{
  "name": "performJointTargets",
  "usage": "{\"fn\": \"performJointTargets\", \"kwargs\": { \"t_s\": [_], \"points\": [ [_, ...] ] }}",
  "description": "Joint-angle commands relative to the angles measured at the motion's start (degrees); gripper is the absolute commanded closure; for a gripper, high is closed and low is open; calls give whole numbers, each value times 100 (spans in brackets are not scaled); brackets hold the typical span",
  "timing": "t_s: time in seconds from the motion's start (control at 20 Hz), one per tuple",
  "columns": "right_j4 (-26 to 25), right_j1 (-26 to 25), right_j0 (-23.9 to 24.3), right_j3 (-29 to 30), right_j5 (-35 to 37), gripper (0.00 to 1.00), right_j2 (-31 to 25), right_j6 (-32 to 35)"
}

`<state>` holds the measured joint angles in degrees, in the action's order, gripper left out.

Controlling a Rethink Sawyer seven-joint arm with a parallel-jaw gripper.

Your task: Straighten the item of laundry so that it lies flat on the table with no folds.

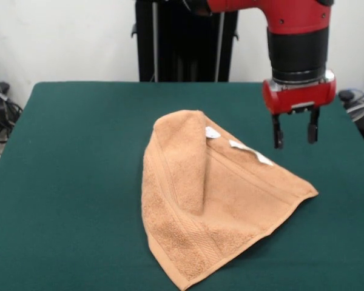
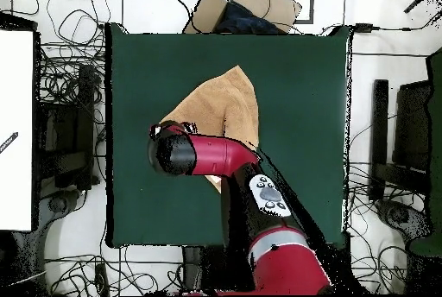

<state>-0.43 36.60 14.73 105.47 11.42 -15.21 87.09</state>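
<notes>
The item of laundry [image 1: 212, 200] is a peach-orange towel lying on the green table [image 1: 67, 182], folded over itself into a rough triangle with a raised ridge down its middle. A small white label [image 1: 212, 132] shows near its far edge. My gripper [image 1: 295, 138] hangs open above the table, just right of the towel's far edge, with nothing between its fingers. From overhead the towel [image 2: 220, 104] shows past the arm, whose wrist [image 2: 173, 151] covers the gripper and part of the cloth.
Cables and dark equipment [image 1: 0, 106] lie off the table's left side. More cables [image 1: 358, 103] sit beyond the right edge. A cardboard box [image 2: 246, 9] rests past the table's far side in the overhead view.
</notes>
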Motion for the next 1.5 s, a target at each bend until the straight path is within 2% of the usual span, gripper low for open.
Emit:
{"fn": "performJointTargets", "kwargs": {
  "t_s": [0.05,0.2,0.4,0.7,1.4,1.5],
  "points": [
    [23,-72,-204,206,465,0,53,901],
    [-110,-316,-266,360,232,0,377,970],
    [-210,-805,-126,170,13,0,351,803],
    [-107,-1238,-126,-262,16,0,370,759],
    [-475,-1770,215,-136,-1589,0,244,992],
    [-505,-1773,219,-112,-1649,0,282,1016]
  ]
}}
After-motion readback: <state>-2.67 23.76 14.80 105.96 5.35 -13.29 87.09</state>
